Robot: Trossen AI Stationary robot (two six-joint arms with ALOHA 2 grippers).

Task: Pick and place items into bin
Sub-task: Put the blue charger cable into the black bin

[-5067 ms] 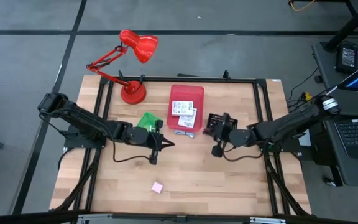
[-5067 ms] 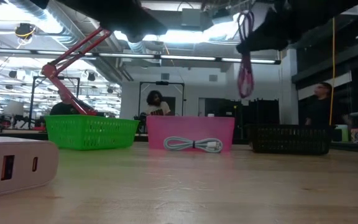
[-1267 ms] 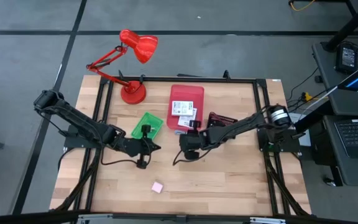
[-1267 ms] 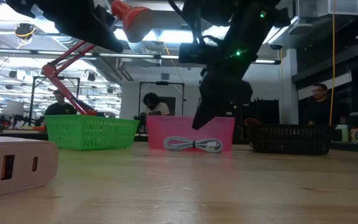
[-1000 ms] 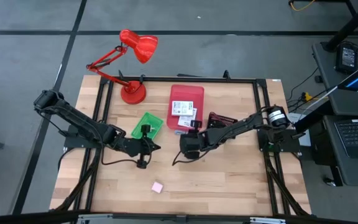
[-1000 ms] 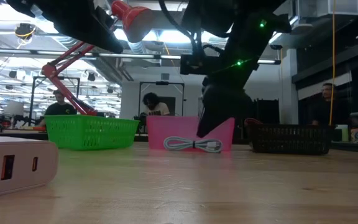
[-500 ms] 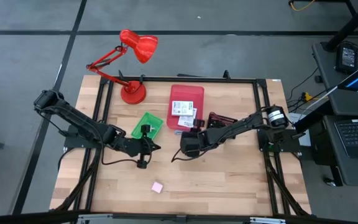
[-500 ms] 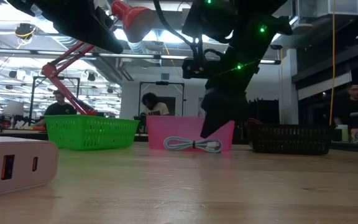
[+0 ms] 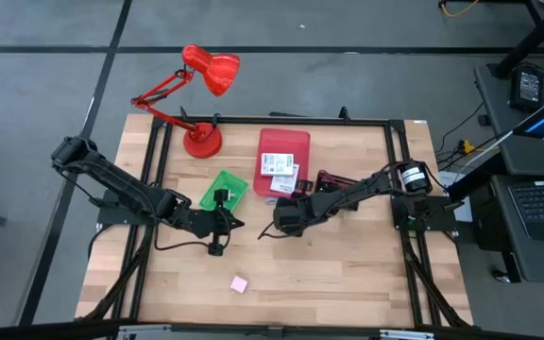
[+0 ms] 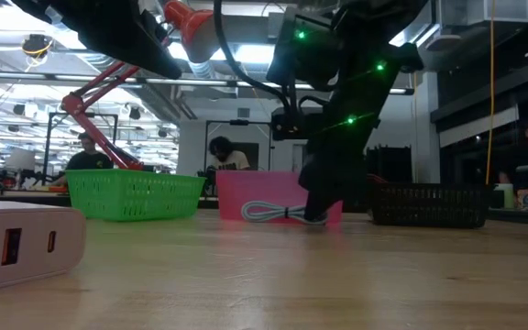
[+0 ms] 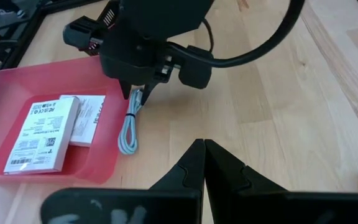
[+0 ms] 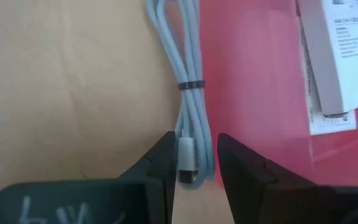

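A coiled bluish cable [image 12: 188,93] lies on the table against the near wall of the pink bin [image 9: 283,151]. The bin holds two white printed packets [image 11: 42,134]. My right gripper [image 12: 194,155] is open and slants down over the cable's plug end [image 12: 187,158], one finger on each side. In the low view its tips [image 10: 317,215] stand at the cable's [image 10: 282,213] right end. My left gripper [image 11: 204,146] is shut and holds nothing, hovering left of it [image 9: 239,224]. A pink cube [image 9: 239,282] rests near the front edge. My right gripper straddles the cable's plug end [image 12: 187,158] from above, slanting down, with its fingers along the cable. A gap shows beside one finger [image 12: 232,158]. I cannot tell whether the other finger [image 12: 165,155] touches the plug. The cable lies flat on the table.
A green basket [image 9: 225,189] sits left of the pink bin and a black basket [image 9: 336,181] right of it. A red desk lamp [image 9: 201,94] stands at the far left. People show in the room behind the table. Bare wood lies toward the near edge.
My right gripper has sunk toward the table and edged toward the pink bin, tipping steeper, until its tips stand at the cable's plug end. The cable has stayed where it was. My left gripper has moved left and sunk a little.
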